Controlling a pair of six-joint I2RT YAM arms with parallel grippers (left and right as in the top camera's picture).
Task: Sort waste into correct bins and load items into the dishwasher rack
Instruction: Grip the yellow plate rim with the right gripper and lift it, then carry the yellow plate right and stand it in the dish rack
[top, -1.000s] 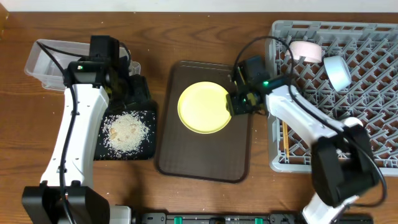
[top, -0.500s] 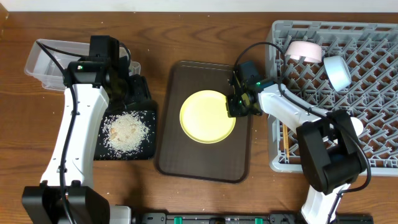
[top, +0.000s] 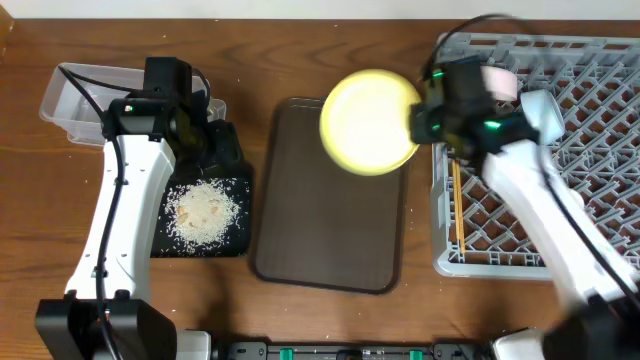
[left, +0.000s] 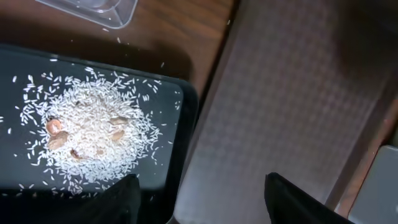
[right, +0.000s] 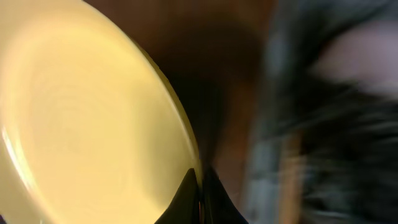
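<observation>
Far left of the brown serving tray (top: 330, 215), up at the back: clear tub (top: 62, 98), only a corner of it in my left wrist view. Just left of the serving tray, edge to edge with it: black tray (top: 232, 240), holding a heap of rice crumbs (left: 87, 134) with a few tan bits mixed in and stray grains scattered around. My left gripper (left: 198, 186) hangs over the seam between the black tray and the serving tray, jaws wide, nothing between them. Over the serving tray's far right corner: yellow-green plate (top: 368, 122), overlapping the tray edge and bare table (top: 300, 50). My right gripper (right: 199, 190) is pinched tight on the plate's right rim, fingers closed to a sliver. Right arm is blurred overhead. Right of the serving tray: grey rack (top: 590, 200), wooden chopsticks (top: 457, 210) lying along its near-left edge, pink bowl (top: 500, 80) and light blue bowl (top: 543, 108) at its back, both smeared.
</observation>
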